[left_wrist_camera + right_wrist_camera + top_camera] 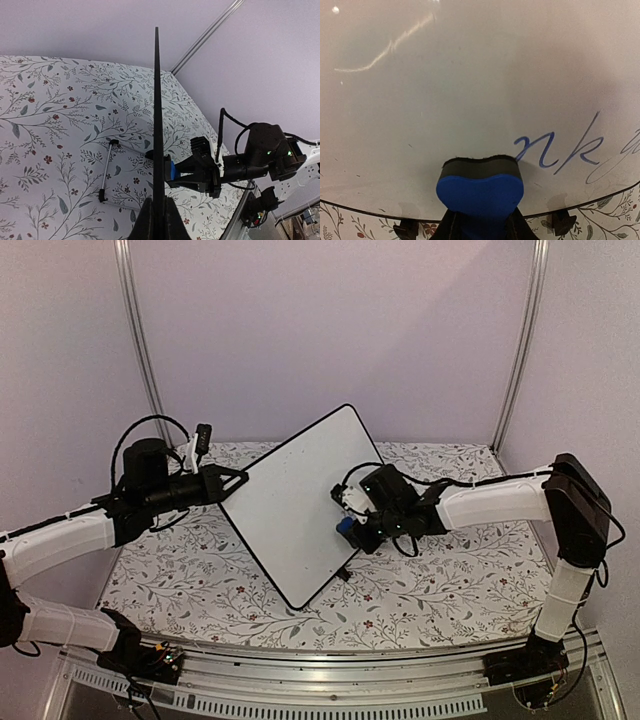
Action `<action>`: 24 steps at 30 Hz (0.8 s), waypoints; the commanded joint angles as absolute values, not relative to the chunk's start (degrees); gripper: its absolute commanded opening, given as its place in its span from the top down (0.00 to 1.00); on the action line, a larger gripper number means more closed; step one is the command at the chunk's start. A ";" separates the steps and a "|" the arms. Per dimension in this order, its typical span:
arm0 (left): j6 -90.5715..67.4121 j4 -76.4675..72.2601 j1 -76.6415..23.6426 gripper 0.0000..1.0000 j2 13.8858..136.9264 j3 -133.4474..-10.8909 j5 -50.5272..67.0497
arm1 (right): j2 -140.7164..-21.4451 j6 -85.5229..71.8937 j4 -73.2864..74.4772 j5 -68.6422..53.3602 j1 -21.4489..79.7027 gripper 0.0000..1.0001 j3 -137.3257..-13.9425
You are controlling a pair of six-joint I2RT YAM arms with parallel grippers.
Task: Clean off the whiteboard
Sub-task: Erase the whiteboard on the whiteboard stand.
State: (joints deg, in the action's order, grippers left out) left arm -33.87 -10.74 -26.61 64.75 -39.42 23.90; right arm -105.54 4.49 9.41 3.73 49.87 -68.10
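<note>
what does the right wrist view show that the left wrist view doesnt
Only right wrist: the blue writing on the board's face. Only left wrist: the board edge-on, clamped in the left fingers, the U-shaped metal stand on the board's back, and the right arm. Both: the board, the blue eraser against it, and the floral table.

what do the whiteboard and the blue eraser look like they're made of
The whiteboard: smooth, glossy white face, probably coated or laminated, since it shows streaky glare; thin black frame, likely plastic. The eraser: soft blue foam by its matte, rounded look, with a fuzzy black layer, probably felt, against the board.
</note>
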 commanded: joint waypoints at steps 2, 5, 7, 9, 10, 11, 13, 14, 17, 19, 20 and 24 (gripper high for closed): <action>-32.14 -14.17 -28.46 1.00 64.51 -40.78 30.33 | -106.65 2.30 8.71 2.81 48.26 1.00 -61.66; -32.25 -14.24 -28.39 1.00 64.49 -40.81 30.49 | -106.35 2.15 8.54 1.98 48.25 1.00 -61.75; -32.24 -14.26 -28.39 1.00 64.60 -40.80 30.50 | -106.50 2.34 8.48 1.93 48.25 1.00 -62.92; -32.23 -14.23 -28.39 1.00 64.60 -40.78 30.49 | -106.58 2.74 8.90 1.98 48.25 1.00 -64.91; -32.24 -14.20 -28.39 1.00 64.60 -40.76 30.49 | -106.67 3.14 9.21 2.16 48.25 1.00 -66.06; -32.24 -14.22 -28.43 1.00 64.58 -40.77 30.45 | -106.94 3.36 9.63 2.32 48.25 1.00 -67.53; -32.23 -14.22 -28.45 1.00 64.56 -40.78 30.47 | -107.43 4.45 10.65 2.86 48.27 1.00 -70.31; -32.20 -14.18 -28.41 1.00 64.59 -40.80 30.55 | -107.97 4.87 11.14 3.15 48.19 1.00 -71.69; -32.12 -14.11 -28.45 1.00 64.45 -40.85 30.50 | -109.13 6.06 12.31 3.87 48.16 1.00 -75.00; -32.08 -14.15 -28.41 1.00 64.33 -40.83 30.47 | -109.71 6.40 12.63 3.96 48.08 1.00 -76.11; -32.08 -14.02 -28.46 1.00 64.32 -40.83 30.46 | -109.91 6.41 12.68 3.98 48.08 1.00 -76.28; -32.09 -14.15 -28.40 1.00 64.20 -40.87 30.72 | -109.80 5.94 12.46 3.73 48.07 1.00 -74.56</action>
State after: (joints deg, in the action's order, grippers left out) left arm -33.89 -11.27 -26.61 64.75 -39.42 23.86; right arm -107.26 5.67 16.49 3.11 48.34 -74.59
